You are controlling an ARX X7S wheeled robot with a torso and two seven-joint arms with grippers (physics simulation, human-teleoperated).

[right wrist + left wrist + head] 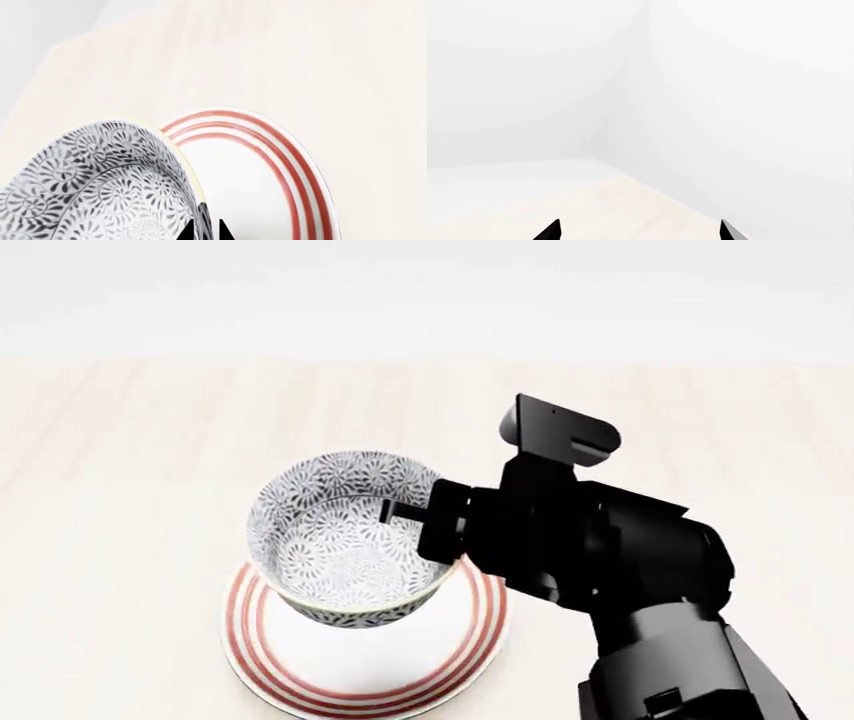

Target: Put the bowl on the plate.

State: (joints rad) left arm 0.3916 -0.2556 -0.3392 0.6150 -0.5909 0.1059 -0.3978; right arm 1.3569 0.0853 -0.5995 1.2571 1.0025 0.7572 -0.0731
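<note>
The bowl (347, 535), patterned blue-grey and white, hangs tilted just above the plate (367, 660), which is white with red-orange rings. My right gripper (407, 512) is shut on the bowl's right-hand rim, one finger inside and one outside. In the right wrist view the two black fingertips (223, 231) pinch the bowl (100, 185) wall, with the plate (267, 175) behind it. My left gripper (639, 231) is open and holds nothing; it faces a pale surface and white walls. The left arm is out of the head view.
A pale wooden tabletop (120, 440) stretches around the plate, ending at a white wall at the back. The right arm (627, 580) fills the lower right of the head view.
</note>
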